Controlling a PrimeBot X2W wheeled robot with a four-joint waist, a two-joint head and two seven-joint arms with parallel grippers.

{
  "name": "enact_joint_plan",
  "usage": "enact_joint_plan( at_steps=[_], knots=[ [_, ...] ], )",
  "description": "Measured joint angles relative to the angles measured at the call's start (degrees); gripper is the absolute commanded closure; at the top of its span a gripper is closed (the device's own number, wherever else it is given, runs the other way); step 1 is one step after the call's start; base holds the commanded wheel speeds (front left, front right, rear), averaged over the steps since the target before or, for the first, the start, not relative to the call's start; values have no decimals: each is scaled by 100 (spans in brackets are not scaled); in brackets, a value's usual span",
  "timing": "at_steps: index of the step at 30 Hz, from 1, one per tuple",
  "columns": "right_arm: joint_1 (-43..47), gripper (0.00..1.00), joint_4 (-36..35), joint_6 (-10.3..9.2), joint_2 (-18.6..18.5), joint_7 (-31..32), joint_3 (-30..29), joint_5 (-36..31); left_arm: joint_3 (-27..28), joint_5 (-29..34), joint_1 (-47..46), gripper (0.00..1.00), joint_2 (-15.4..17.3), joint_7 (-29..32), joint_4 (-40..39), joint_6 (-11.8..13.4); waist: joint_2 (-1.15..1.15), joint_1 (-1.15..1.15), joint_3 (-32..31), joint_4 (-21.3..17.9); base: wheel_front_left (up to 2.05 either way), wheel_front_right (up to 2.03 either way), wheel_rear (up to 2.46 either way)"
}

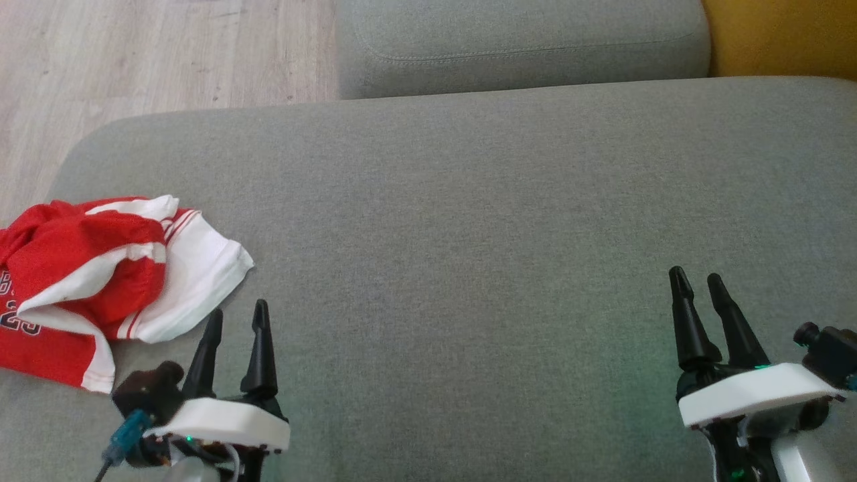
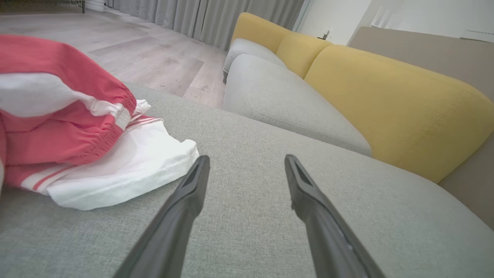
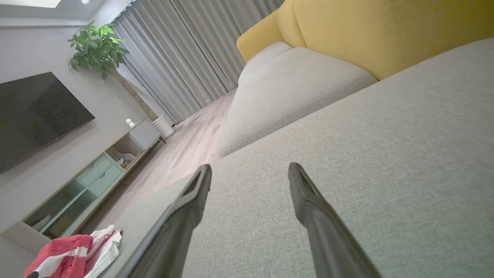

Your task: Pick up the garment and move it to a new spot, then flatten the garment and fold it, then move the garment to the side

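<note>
Spread and empty, left gripper (image 1: 238,308) sits just right of the crumpled garment (image 1: 87,268) on the sofa (image 1: 469,234). Right gripper (image 1: 696,274), also spread, is well apart. Pinching only the loose white edge nearest the fingers could lift one layer, so the rest drags or slips.

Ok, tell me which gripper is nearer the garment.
The left gripper, its fingertips right beside the red-and-white garment; the right gripper sits far across the grey cushion.

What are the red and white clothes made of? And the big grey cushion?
The garment looks like thin, smooth sports fabric, probably polyester: it crumples softly and has a gathered elastic band. The grey cushion looks like coarse woven upholstery, matte, with visible weave.
</note>
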Motion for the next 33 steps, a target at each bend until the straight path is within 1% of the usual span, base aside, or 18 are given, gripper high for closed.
enact_joint_plan(
  at_steps=[1,5,15,33],
  knots=[
    [0,0,-26,0,0,18,1,-132,-45,141,-18,0,10,-42,56,19,0,0,0,5,0,0,0],
    [13,0,-77,0,0,24,3,-313,-100,342,-70,0,24,-93,110,59,0,0,8,12,0,0,0],
    [81,0,-216,0,12,52,-1,-1006,-142,991,-96,0,81,-250,280,246,0,0,2,31,0,0,0],
    [313,0,-468,0,102,118,-49,-2171,-314,2019,-109,0,191,-553,525,439,0,0,-26,51,0,0,0]
  ],
)
